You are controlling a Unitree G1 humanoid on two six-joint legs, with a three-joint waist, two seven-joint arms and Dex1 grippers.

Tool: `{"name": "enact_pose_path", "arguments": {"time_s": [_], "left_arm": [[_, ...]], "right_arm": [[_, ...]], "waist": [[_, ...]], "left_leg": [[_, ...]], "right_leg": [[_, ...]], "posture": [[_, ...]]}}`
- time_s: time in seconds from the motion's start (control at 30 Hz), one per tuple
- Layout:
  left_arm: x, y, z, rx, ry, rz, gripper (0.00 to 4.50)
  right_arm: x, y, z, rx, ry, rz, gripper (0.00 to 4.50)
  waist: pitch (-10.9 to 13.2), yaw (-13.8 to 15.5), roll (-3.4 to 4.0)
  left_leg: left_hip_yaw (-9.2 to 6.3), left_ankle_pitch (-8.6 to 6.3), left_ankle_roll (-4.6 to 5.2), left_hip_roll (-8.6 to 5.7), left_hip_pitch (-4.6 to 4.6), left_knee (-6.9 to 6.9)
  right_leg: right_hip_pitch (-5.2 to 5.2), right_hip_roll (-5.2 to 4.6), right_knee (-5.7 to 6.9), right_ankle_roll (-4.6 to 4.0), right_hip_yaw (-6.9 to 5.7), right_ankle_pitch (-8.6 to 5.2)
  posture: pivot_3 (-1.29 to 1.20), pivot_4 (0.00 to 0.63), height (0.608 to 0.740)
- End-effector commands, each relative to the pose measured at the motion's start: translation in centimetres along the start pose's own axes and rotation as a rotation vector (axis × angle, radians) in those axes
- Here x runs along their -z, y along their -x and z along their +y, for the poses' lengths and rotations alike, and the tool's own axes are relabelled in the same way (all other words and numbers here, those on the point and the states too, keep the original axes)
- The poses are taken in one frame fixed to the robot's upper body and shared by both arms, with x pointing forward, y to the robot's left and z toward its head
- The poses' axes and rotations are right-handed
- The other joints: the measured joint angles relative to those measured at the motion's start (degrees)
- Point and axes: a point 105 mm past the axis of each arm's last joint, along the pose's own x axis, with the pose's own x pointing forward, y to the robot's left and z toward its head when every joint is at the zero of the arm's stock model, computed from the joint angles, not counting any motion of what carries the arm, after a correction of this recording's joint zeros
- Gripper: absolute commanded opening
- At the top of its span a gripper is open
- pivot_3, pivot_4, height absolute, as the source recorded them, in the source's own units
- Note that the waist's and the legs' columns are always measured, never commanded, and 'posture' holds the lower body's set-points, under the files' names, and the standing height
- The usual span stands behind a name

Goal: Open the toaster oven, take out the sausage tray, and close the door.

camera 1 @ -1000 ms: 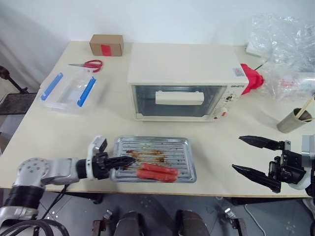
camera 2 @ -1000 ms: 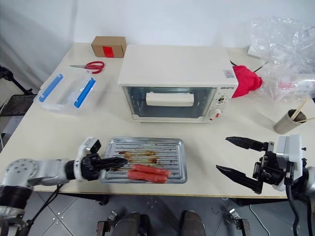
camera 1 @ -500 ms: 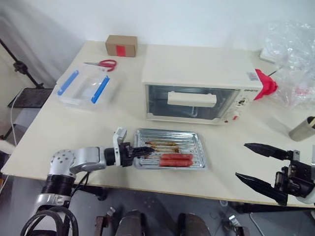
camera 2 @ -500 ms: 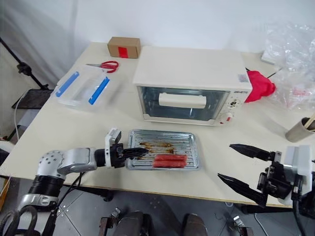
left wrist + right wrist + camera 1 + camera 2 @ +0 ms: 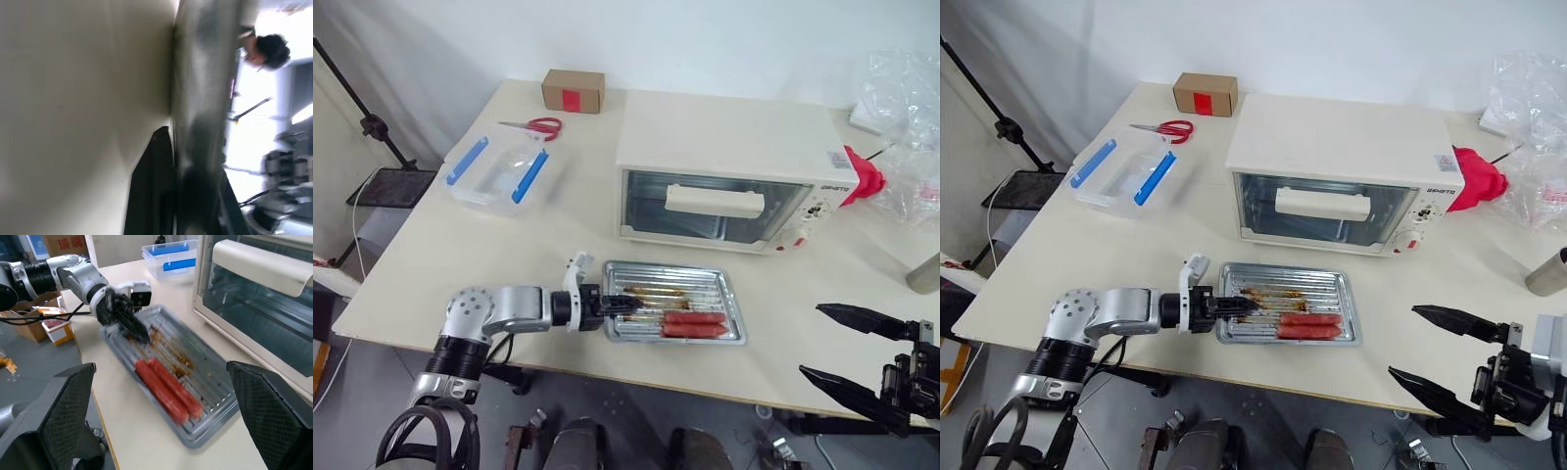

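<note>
The cream toaster oven stands at the middle of the table with its glass door closed and the bar handle across it. In front of it the sausage tray lies on the table, with two red sausages along its near side. My left gripper reaches in level from the left, its fingers closed over the tray's left rim; the right wrist view shows it on that rim too. My right gripper hangs open above the table's front right part, holding nothing.
A clear box with blue clips, red scissors and a cardboard box lie at the back left. A red cloth and plastic bags sit right of the oven. A cup stands at the right edge.
The camera has swung, shifting the whole picture. My left gripper has slid the tray a little to the right before the oven. The right gripper has drawn back slightly, still open.
</note>
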Motion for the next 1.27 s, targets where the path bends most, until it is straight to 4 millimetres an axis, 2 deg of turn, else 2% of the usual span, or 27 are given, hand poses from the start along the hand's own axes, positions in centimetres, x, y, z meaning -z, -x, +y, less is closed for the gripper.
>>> {"name": "enact_pose_path", "arguments": {"time_s": [0.03,0.2,0.37,0.6,0.73,0.87,0.9,1.0,1.1,1.27], "left_arm": [[1.1,-1.3,-1.2,0.042,-0.121,0.066,1.6],[1.2,0.2,-0.9,0.006,-0.291,0.036,3.07],[0.7,2.7,-1.5,0.011,-0.486,-0.052,4.46],[-0.3,8.5,-0.5,-0.053,-0.817,-0.143,4.46],[-0.3,13.2,1.3,-0.131,-1.036,-0.202,4.46],[0.2,15.6,1.7,-0.185,-1.167,-0.259,4.46],[0.3,16.5,1.8,-0.236,-1.263,-0.283,4.46],[0.9,17.9,1.8,-0.331,-1.443,-0.31,4.46],[1.9,18.7,1.7,-0.339,-1.465,-0.313,4.46],[2.6,19.6,2.0,-0.388,-1.49,-0.306,4.46]], "right_arm": [[-0.9,0.1,0.5,-0.005,0.044,-0.018,4.5],[-0.7,0.2,0.5,-0.011,0.04,-0.012,4.5],[0.2,0.3,0.3,-0.029,0.029,-0.001,4.5],[1.4,0.1,-0.5,-0.08,0.026,0.012,4.5],[2.1,0.0,-1.7,-0.124,0.064,0.01,4.5],[2.4,0.2,-2.3,-0.148,0.078,0.017,4.5],[2.5,0.0,-2.8,-0.158,0.105,0.015,4.5],[3.1,-0.4,-3.3,-0.198,0.159,0.027,4.5],[3.6,-0.4,-3.3,-0.21,0.171,0.032,4.5],[3.7,-2.3,-3.8,-0.185,0.206,-0.021,4.5]], "waist": [[0.0,-0.1,-0.02],[0.0,-1.0,-0.05],[0.0,-2.1,-0.05],[0.1,-3.4,-0.05],[0.1,-3.9,-0.04],[0.1,-3.2,-0.01],[0.1,-3.1,-0.01],[0.1,-3.3,-0.03],[0.1,-3.2,-0.02],[0.1,-3.3,-0.03]], "left_leg": [[0.0,0.0,0.0,0.0,-0.03,-0.01],[0.03,0.0,0.0,0.05,-0.13,-0.09],[0.19,0.04,-0.07,0.26,-0.09,-0.13],[0.45,0.07,-0.34,0.6,-0.05,-0.2],[0.63,0.04,-0.39,0.68,-0.01,-0.29],[0.67,0.02,-0.38,0.73,-0.03,-0.42],[0.67,-0.01,-0.32,0.82,-0.03,-0.43],[0.82,-0.11,-0.21,0.84,-0.02,-0.38],[0.9,-0.16,-0.13,0.83,-0.01,-0.37],[1.05,-0.2,-0.12,0.85,0.0,-0.26]], "right_leg": [[0.0,0.0,-0.02,0.0,0.0,0.0],[-0.15,0.08,0.08,0.0,-0.04,0.0],[-0.28,0.19,0.06,0.01,-0.08,0.0],[-0.47,0.36,0.05,0.02,-0.1,0.0],[-0.62,0.33,0.07,0.01,-0.13,0.0],[-0.75,0.18,0.1,0.0,-0.16,-0.01],[-0.77,0.15,0.12,0.0,-0.16,0.0],[-0.77,0.1,0.08,0.0,-0.17,0.0],[-0.78,0.08,0.1,0.02,-0.19,0.01],[-0.86,0.08,0.27,0.05,-0.35,0.02]], "posture": [[0.0,0.15,0.74],[0.0,0.15,0.74],[0.0,0.15,0.74],[0.0,0.15,0.74],[0.0,0.15,0.74],[0.0,0.15,0.74],[0.0,0.15,0.74],[0.0,0.15,0.74],[0.0,0.15,0.74],[0.0,0.15,0.74]]}}
